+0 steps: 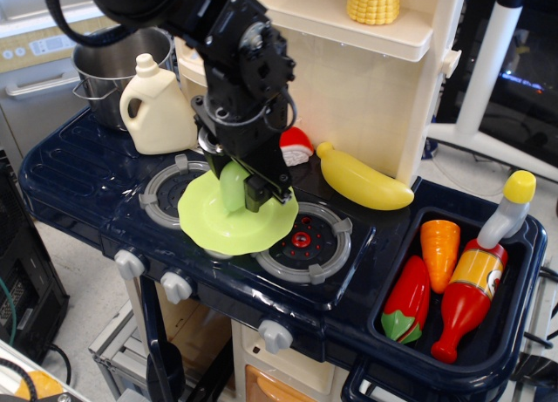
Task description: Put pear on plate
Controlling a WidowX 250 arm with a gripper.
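No text can be read anywhere. The ketchup bottle (pixel 472 290) bears a label; its markings are too blurred.

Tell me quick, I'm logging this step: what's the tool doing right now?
The tool is shut on the pear, holding it over the plate.

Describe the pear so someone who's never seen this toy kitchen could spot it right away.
Start at the dark blue stove top with its two burners; a lime-green plate lies across them. Above that plate, the black tool grips the pear. It is small, glossy and light green, a shade darker than the plate, unlike the yellow banana to its right.
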